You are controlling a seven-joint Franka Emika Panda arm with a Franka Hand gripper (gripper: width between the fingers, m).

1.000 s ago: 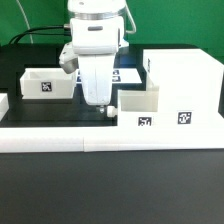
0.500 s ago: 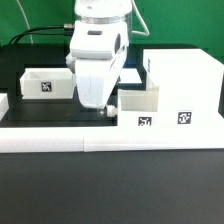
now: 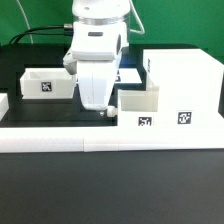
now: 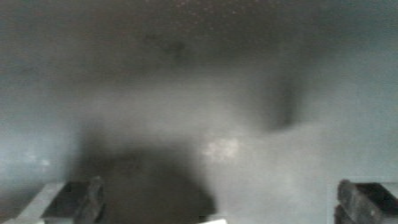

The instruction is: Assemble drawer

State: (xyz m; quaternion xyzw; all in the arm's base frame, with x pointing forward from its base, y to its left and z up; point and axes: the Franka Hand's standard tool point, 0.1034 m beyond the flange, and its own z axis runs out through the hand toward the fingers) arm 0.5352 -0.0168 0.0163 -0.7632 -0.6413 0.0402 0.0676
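Where tags show, white boxy shell (image 3: 185, 80), open tray (image 3: 140, 105) seemingly touching it

A: Exterior view, position?
B: Off the arm, slightly raised, at middle distance. It faces across the border rail (image 3: 60, 137) and the table (image 3: 40, 108) toward the arm (image 3: 97, 40).
A: Wrist view?
B: It looks along the gripper (image 3: 98, 106), very near a blurred surface. The views share the gripper's fingers (image 4: 75, 200) and the table top.
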